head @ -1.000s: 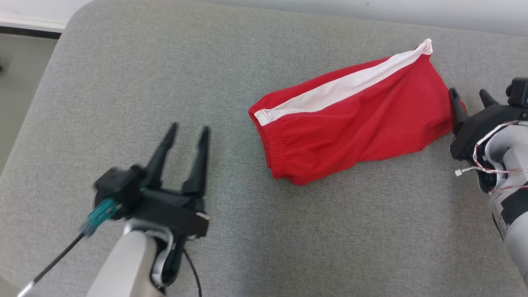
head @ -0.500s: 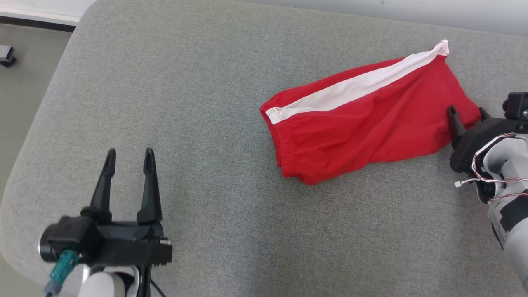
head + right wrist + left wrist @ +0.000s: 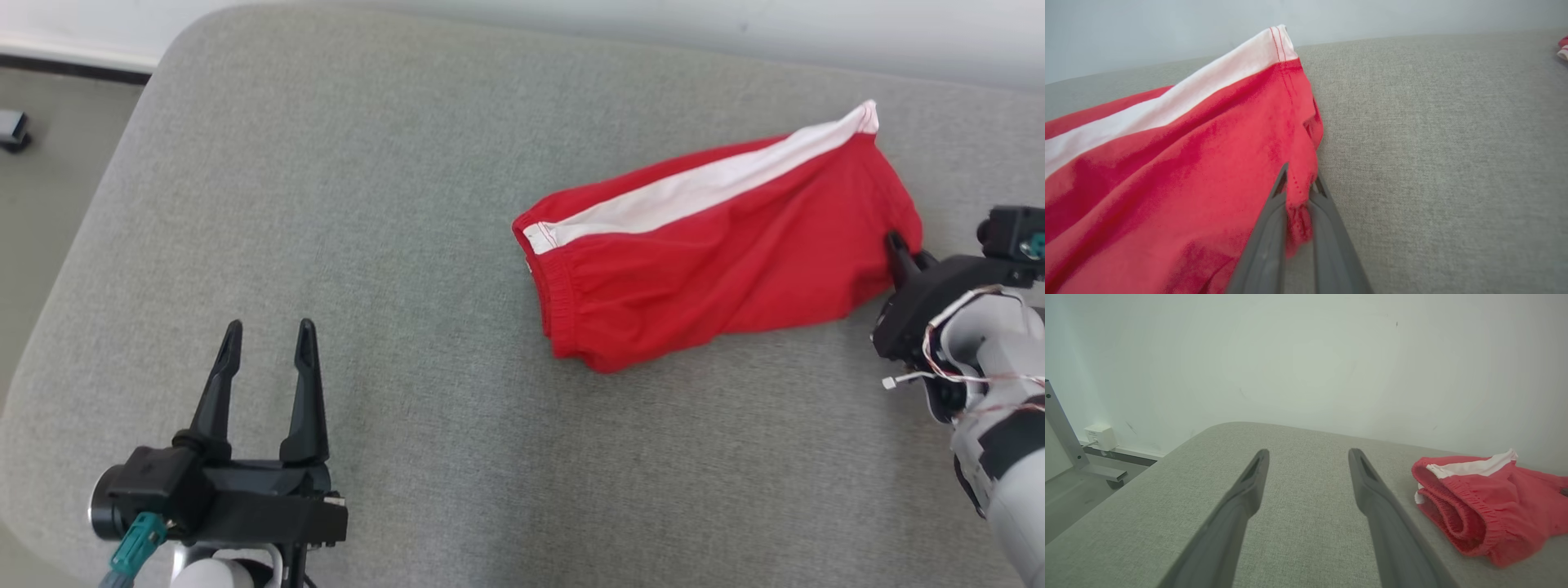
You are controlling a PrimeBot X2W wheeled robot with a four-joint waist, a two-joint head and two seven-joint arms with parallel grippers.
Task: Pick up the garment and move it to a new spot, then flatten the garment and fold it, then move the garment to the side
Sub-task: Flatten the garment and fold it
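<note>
Grey fabric table (image 3: 392, 204), white wall (image 3: 1306, 355) behind; right pincer (image 3: 1299, 179) clamps the red garment (image 3: 718, 261) by its edge, left pincer (image 3: 269, 327) wide, well apart.

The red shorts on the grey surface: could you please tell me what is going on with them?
The right gripper is shut on the edge at one end of the red shorts, which lie folded on the grey padded surface, not lifted yet. The left gripper hangs open, apart from them, holding nothing.
</note>
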